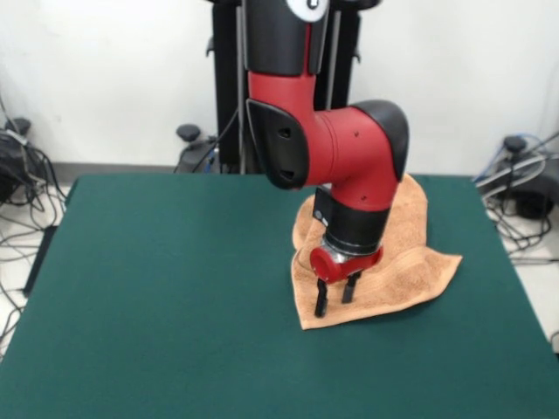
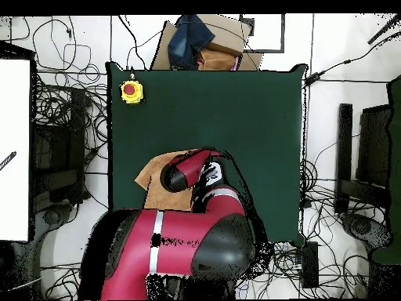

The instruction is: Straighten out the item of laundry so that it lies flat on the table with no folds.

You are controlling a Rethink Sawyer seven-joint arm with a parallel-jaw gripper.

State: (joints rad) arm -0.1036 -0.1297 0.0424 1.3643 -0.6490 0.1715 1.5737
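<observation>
Towel [image 1: 402,253]: peach-orange, rumpled, right of centre on the green table [image 1: 175,288] in the front view.
Gripper [image 1: 335,298]: fingers parted, empty, tips at the towel's lower-left corner.
Overhead: arm covers most of the towel.

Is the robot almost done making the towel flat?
Not yet. The towel lies on the table, but it still looks rumpled, with one corner sticking out to the side. Right now the open gripper is poised at the towel's near corner. Left to do: pull it smooth and flat.
</observation>
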